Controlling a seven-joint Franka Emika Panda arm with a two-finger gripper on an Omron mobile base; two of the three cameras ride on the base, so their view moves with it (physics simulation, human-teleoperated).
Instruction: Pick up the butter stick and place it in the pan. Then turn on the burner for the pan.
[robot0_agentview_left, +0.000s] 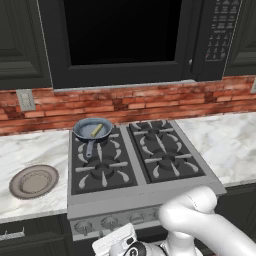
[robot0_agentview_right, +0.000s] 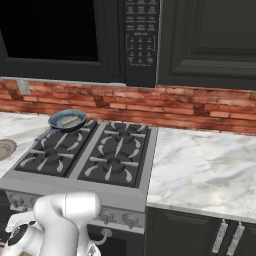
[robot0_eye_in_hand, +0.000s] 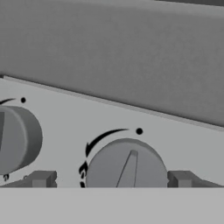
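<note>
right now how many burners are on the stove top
4, in two rows. Back left sits under the pan that has the butter stick in it. Back right, front left and front right are bare.

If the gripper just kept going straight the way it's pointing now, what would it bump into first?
Most likely a stove knob: it sits between the open gripper fingertips, on the stove's front panel. How far off it is, I can't tell.

Two base cameras look down on the stove (robot0_agentview_left: 135, 155) from left and right; the hand camera faces its knob (robot0_eye_in_hand: 127, 166) close-up.
</note>
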